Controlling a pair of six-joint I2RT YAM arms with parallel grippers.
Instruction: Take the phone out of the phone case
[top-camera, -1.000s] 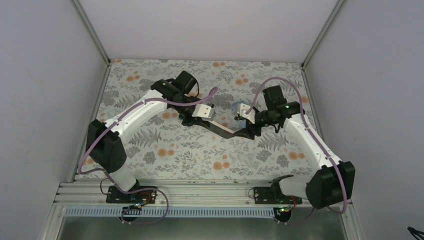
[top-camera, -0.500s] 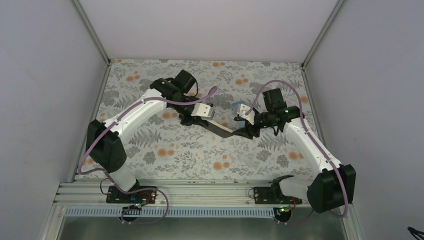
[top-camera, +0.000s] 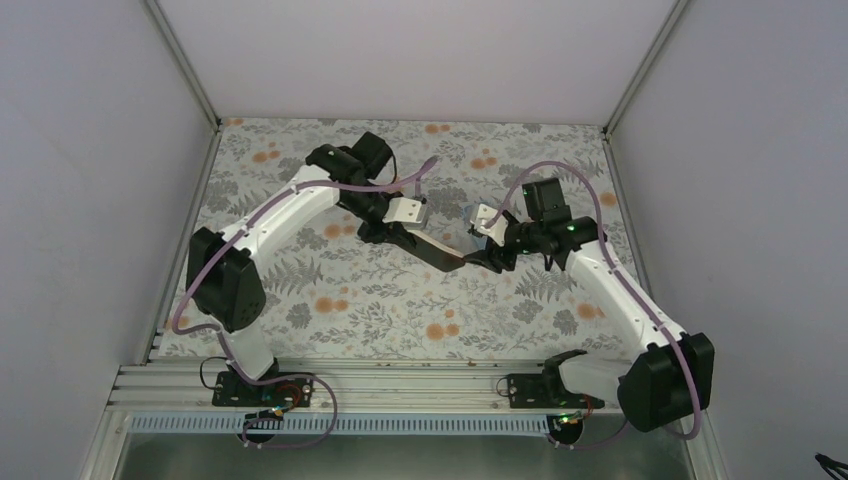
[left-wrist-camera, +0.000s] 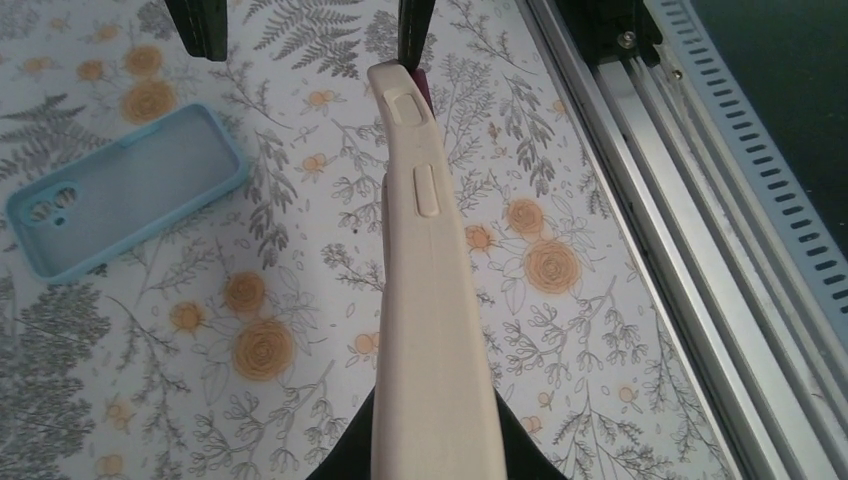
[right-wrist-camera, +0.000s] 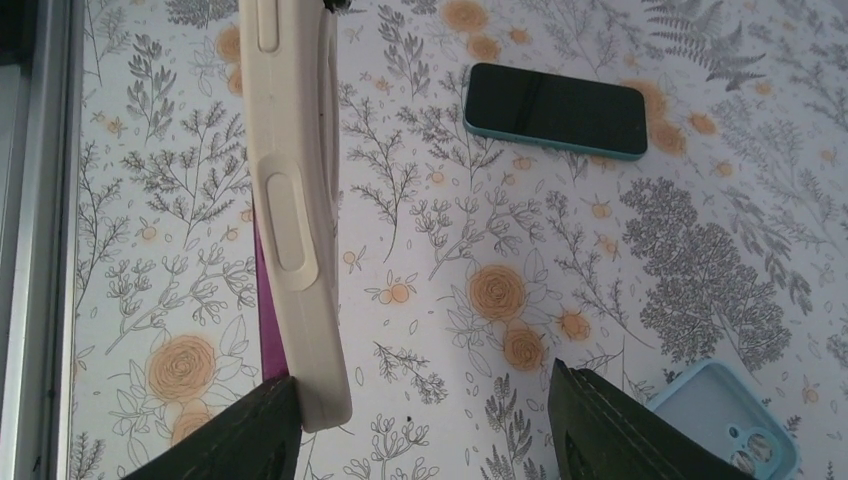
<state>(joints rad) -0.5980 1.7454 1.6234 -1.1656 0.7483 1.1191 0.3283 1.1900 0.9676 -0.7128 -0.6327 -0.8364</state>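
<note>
A phone in a beige case (top-camera: 441, 251) hangs above the table between my two grippers. My left gripper (top-camera: 413, 230) is shut on one end of it. In the left wrist view (left-wrist-camera: 435, 445) the case (left-wrist-camera: 425, 290) runs edge-on away from the jaws, with a purple sliver of the phone (left-wrist-camera: 426, 88) at its far end. My right gripper (top-camera: 486, 258) is open at the other end. In the right wrist view (right-wrist-camera: 425, 430) the case (right-wrist-camera: 292, 200) rests against one finger (right-wrist-camera: 235, 435), with the purple phone edge (right-wrist-camera: 268, 320) beside it; the other finger (right-wrist-camera: 620, 430) stands well apart.
An empty light blue case (left-wrist-camera: 120, 190) lies on the floral tabletop; it also shows in the right wrist view (right-wrist-camera: 725, 415). A black phone in a teal case (right-wrist-camera: 555, 110) lies flat farther off. The metal rail (left-wrist-camera: 690, 200) runs along the near table edge.
Both arms shifted slightly toward the far side with the cased phone. My right gripper moved left, closer onto the phone's end.
</note>
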